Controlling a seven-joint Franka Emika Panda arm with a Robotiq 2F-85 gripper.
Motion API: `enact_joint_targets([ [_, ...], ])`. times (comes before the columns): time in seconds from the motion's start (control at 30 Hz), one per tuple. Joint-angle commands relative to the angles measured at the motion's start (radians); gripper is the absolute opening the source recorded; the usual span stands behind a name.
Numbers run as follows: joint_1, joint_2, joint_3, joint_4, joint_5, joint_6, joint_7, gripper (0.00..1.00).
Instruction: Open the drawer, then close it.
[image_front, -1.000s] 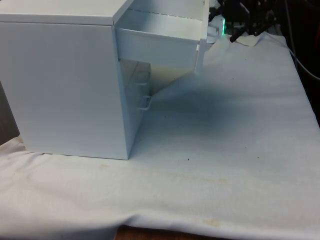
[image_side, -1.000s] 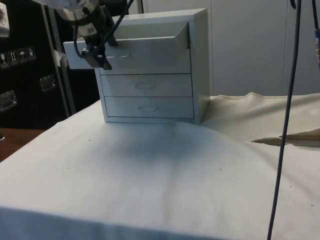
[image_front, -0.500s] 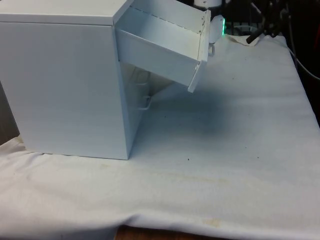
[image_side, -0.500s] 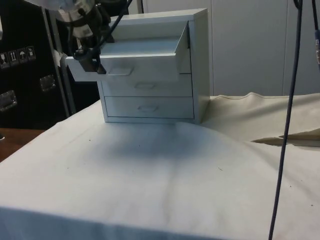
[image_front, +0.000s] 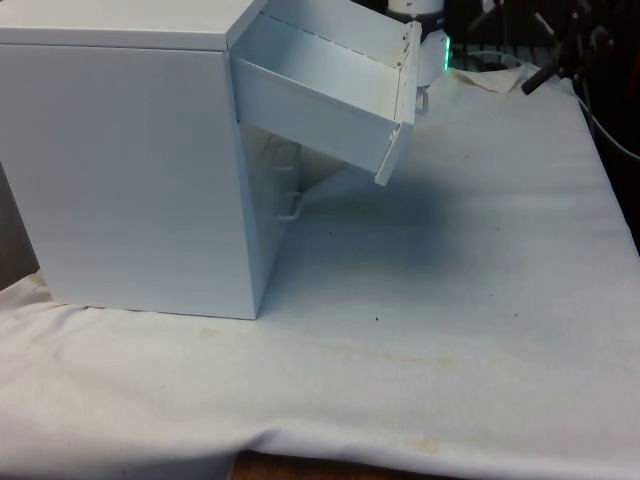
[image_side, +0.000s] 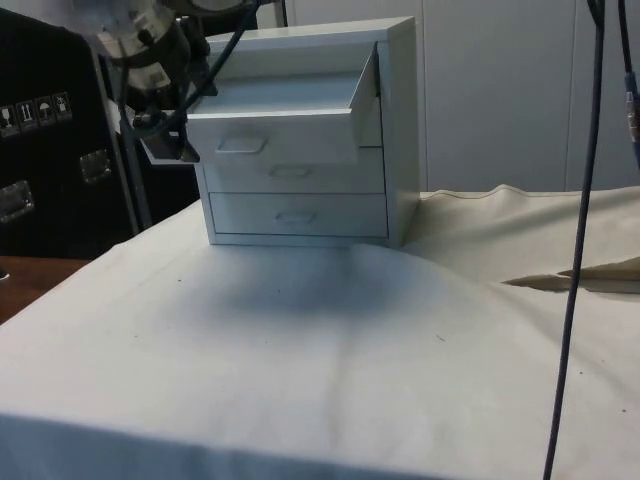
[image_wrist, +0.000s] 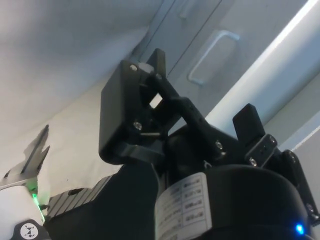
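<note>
A white chest of drawers (image_front: 130, 170) stands at the front view's left. Its top drawer (image_front: 320, 90) is pulled out and sags, front end tilted down. In the side view the top drawer (image_side: 285, 135) hangs over the upper edge of the middle drawer (image_side: 290, 175), and its handle (image_side: 240, 146) is free. My gripper (image_side: 172, 148) hovers beside the drawer's front, apart from the handle. From the front my gripper (image_front: 542, 76) is off to the right of the drawer. In the wrist view the gripper (image_wrist: 197, 90) is open and holds nothing, with a drawer handle (image_wrist: 212, 55) beyond it.
The bottom drawer (image_side: 295, 215) is closed. A dark cable (image_side: 575, 250) hangs at the side view's right, above a fold in the cloth (image_side: 570, 275). More cables (image_front: 605, 125) lie at the front view's far right. The table's front edge (image_front: 330, 460) is near.
A second ago the gripper was at the drawer's front and the drawer was level. The drawer's front has dropped, and the gripper has drawn away towards the front view's right.
</note>
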Motion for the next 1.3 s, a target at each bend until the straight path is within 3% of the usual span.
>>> enact_joint_targets([
  [0.0,-0.003,0.004,0.004,0.003,0.013,0.002,0.002,1.0],
  [0.17,-0.01,0.005,0.002,-0.008,0.01,0.014,0.005,1.0],
  [0.2,-0.005,0.005,0.001,-0.003,0.004,0.0,0.007,1.0],
  [0.23,-0.013,0.005,0.002,-0.011,0.011,0.018,0.005,1.0],
  [0.6,-0.013,0.005,0.001,-0.012,0.006,0.015,0.007,1.0],
  [0.77,-0.013,0.006,0.0,-0.011,0.005,0.013,0.007,0.72],
  [0.8,-0.013,0.005,0.0,-0.011,0.006,0.014,0.007,0.72],
  [0.9,-0.013,0.006,0.0,-0.011,0.005,0.013,0.007,0.57],
  [0.93,-0.013,0.006,0.0,-0.011,0.005,0.013,0.007,0.46],
  [1.13,-0.013,0.006,0.0,-0.011,0.005,0.012,0.008,0.13],
  [1.2,-0.013,0.006,0.0,-0.011,0.005,0.013,0.008,0.08],
  [1.23,-0.019,0.008,-0.003,-0.017,0.004,0.024,0.005,0.0],
  [1.27,-0.022,0.009,-0.005,-0.019,0.004,0.028,0.005,0.0],
])
